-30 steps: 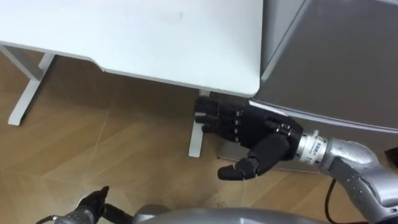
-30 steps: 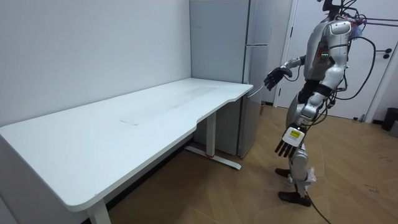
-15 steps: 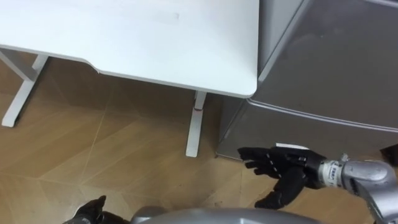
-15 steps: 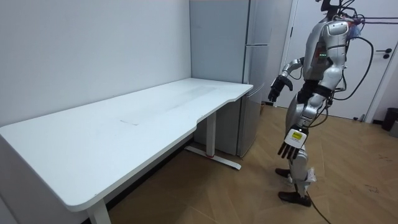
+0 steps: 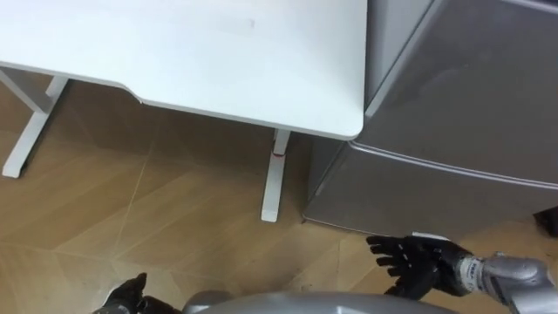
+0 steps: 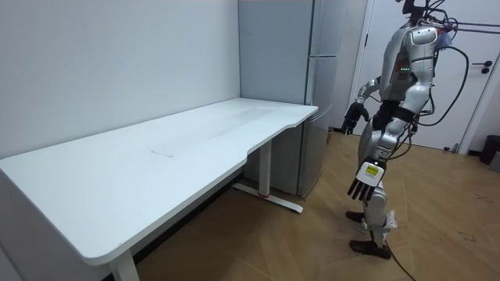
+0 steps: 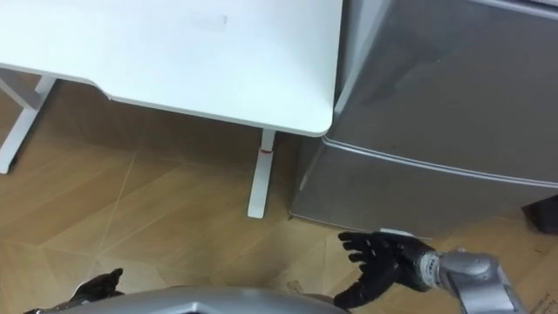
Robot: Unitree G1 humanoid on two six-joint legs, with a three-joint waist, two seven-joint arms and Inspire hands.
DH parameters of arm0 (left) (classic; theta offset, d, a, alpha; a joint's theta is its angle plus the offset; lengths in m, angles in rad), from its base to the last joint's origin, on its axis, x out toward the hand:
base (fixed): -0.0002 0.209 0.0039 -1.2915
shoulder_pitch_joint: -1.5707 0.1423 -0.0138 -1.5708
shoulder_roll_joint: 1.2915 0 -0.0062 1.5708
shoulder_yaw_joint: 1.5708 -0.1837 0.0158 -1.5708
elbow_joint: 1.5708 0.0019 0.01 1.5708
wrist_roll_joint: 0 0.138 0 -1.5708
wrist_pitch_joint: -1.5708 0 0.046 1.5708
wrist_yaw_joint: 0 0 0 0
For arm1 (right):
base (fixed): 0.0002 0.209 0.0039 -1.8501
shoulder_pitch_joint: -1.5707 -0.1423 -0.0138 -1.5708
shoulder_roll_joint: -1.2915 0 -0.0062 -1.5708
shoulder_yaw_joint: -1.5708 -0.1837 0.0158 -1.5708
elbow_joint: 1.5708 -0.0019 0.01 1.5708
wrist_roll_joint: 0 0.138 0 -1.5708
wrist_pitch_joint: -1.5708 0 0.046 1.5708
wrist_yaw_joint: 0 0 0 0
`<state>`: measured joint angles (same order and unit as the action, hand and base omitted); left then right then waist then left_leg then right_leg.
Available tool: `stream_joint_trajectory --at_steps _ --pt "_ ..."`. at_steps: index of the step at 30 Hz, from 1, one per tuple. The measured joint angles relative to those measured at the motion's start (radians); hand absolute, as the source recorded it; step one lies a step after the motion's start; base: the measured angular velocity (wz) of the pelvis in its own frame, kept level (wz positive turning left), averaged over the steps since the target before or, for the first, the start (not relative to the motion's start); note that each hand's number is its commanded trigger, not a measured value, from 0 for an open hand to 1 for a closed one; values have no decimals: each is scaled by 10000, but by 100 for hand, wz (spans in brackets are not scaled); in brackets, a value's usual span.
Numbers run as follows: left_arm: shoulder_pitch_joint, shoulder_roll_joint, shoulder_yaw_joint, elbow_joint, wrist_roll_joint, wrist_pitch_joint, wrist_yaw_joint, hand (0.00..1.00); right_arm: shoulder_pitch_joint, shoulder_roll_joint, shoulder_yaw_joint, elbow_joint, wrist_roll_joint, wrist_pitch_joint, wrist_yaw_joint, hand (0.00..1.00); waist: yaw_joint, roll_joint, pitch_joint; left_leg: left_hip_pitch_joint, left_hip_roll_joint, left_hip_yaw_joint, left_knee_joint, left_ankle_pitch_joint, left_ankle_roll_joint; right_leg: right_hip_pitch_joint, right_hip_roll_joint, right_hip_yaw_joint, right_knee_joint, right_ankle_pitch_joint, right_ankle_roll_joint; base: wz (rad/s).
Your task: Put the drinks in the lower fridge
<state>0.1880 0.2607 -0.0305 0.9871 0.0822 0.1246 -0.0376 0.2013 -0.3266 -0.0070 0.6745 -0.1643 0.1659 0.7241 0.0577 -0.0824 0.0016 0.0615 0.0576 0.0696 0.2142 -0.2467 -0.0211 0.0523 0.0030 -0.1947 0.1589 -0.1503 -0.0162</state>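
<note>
White table (image 5: 218, 61), grey fridge (image 5: 453, 131) — wooden floor (image 5: 131, 218)

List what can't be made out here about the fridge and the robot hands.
- Fridge inside: hidden in every view by its shut doors.
- Fridge's right side: cut off by the eye views' right edge; no handle can be made out.
- Left robot hand: cut by the left eye view's bottom edge; the room view shows it hanging, fingers straight.
- Right robot hand: open, nothing hidden.
</note>
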Motion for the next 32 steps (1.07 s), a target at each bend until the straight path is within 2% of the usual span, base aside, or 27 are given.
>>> stream_joint_trajectory --at_steps 2,7,9,11,12,13,17,26,32 --pt "18 -172 272 -39 329 10 88 0 -102 279 -293 858 75 -101 -586 0 1 58 -3 -29 -2 13 -20 -4 3 2 6 27 -66 -3 3 0" --pt "-2 -274 323 208 904 64 137 0 -658 321 -401 3557 1708 -404 -1745 0 8 228 -6 -18 -28 -22 -13 -10 13 40 3 45 -81 -27 41 3" --pt "76 -456 660 208 982 103 129 0 -650 471 -735 4239 2422 -443 -2365 0 -90 331 -7 -8 -33 -31 -13 -8 15 70 -12 35 -85 -36 54 5" --pt "291 -624 893 198 1231 282 33 0 -622 738 -1419 5002 3037 -403 -2999 0 -496 432 -1 38 -91 -220 -8 -6 18 198 -62 -81 -91 -139 80 20" --pt "357 -659 960 199 1356 326 14 0 -620 780 -1572 5132 3171 -391 -3110 0 -558 461 -10 72 -100 -228 -9 -6 18 233 -71 -87 -85 -165 83 12" --pt "427 -716 1113 218 1586 419 -55 0 -620 810 -1717 5350 3293 -376 -3294 0 -584 468 35 200 -114 -219 -29 -6 18 335 -79 -56 -88 -199 93 0" --pt "451 -712 1129 217 1955 486 -173 0 -676 823 -1805 5694 3341 -380 -3881 0 -844 569 -14 331 -169 -230 -35 -6 19 390 -130 -60 -49 -301 138 4" --pt "410 -717 1119 240 1957 492 -229 0 -374 1067 -1512 5789 3149 -322 -4895 0 -935 521 -7 372 -175 -184 -9 -5 19 514 -134 -9 -60 -323 138 0" --pt "127 -715 1060 567 1959 468 -555 0 -259 1149 -1397 6173 2371 -306 -5269 0 -1053 562 2 589 -146 41 -124 -5 19 490 -99 271 -33 -324 136 -11"
